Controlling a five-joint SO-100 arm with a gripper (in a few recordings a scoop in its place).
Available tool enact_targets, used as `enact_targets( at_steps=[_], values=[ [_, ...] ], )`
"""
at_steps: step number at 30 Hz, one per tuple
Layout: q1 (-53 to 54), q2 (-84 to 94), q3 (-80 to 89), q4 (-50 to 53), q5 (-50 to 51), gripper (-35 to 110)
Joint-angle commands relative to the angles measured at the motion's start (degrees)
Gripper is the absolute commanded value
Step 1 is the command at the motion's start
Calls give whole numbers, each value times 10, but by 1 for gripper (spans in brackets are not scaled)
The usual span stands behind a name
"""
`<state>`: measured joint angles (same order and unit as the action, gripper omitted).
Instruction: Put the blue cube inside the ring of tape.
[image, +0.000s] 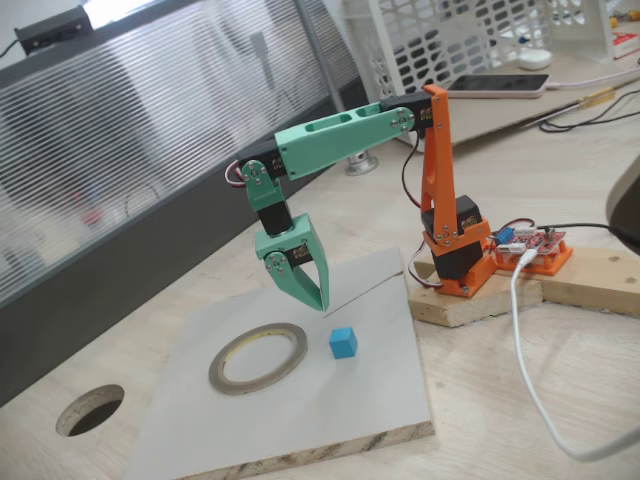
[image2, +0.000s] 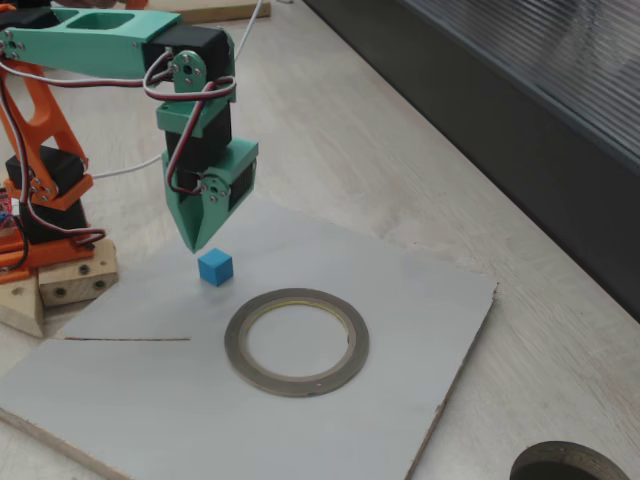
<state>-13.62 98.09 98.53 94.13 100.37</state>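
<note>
Front and low in both fixed views lies the grey board (image: 330, 420), its raw chipboard edge facing us in one, and close by it the dark round hole (image2: 570, 465) cut in the wooden table (image2: 330, 130), sitting at the lower left of one frame and the lower right corner of the other. On the board, the ring of tape (image2: 297, 341) lies flat, centre frame, hollow middle wide open and nothing in it. The blue cube (image2: 215, 267) sits just up and left of the ring there, on the board, near the band but apart from it; seen from the other side, the cube (image: 343, 342) is just right of the ring (image: 258, 357), with a small gap between. Above it hangs the green gripper (image2: 196, 243), pointing straight down, tip right over the cube's back edge, though I judge it short of touching. The jaws look drawn together to a narrow point, holding nothing. The green forearm reaches out level from the orange base (image: 455, 255) at the right of the frame, bolted to a wooden block (image: 520, 290) so the arm stays put as it stretches. By my reading the pickup is not yet begun: the jaws would need to spread, drop around the cube, then carry it the short hop over the tape's band. The ring's opening is generous against so small a cube, so the drop should forgive a little drift.
</note>
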Motion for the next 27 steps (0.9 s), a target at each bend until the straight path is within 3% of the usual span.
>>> enact_targets(
  at_steps=[1, 13, 22, 27],
  values=[
    [-9, 2, -6, 8, 7, -1],
    [-9, 2, -5, 13, 3, 3],
    [-9, 2, -5, 22, 8, 41],
    [-9, 2, -8, 136, 7, 58]
  ],
)
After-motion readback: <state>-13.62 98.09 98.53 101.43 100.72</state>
